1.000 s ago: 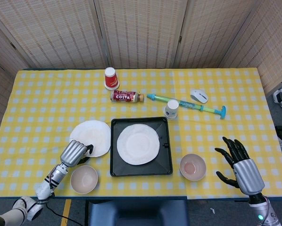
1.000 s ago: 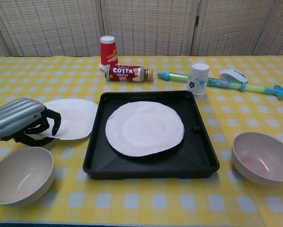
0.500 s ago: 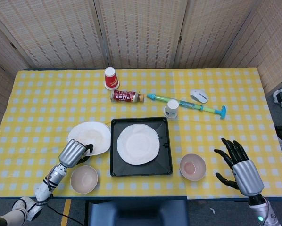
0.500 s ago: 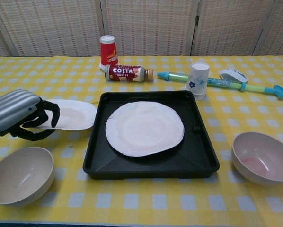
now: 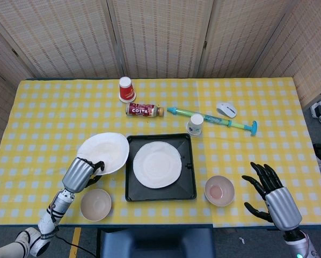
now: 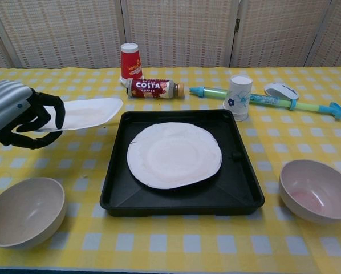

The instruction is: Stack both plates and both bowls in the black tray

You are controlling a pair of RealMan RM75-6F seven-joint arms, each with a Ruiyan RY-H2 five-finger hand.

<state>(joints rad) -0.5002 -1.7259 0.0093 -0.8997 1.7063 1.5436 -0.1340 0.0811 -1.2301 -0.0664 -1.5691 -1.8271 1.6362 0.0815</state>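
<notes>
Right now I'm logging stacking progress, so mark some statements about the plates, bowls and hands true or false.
1. The left hand holds a plate above the table. True.
2. The black tray is empty. False: one plate lies in it.
3. Both bowls are in the tray. False: the left bowl and the right bowl sit on the tablecloth.
4. The right hand holds nothing. True.

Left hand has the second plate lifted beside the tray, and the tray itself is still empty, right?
Not quite. The left hand does hold the second plate lifted beside the tray, but the tray is not empty: the first plate already lies in it. The chest view shows this plainly.
</notes>
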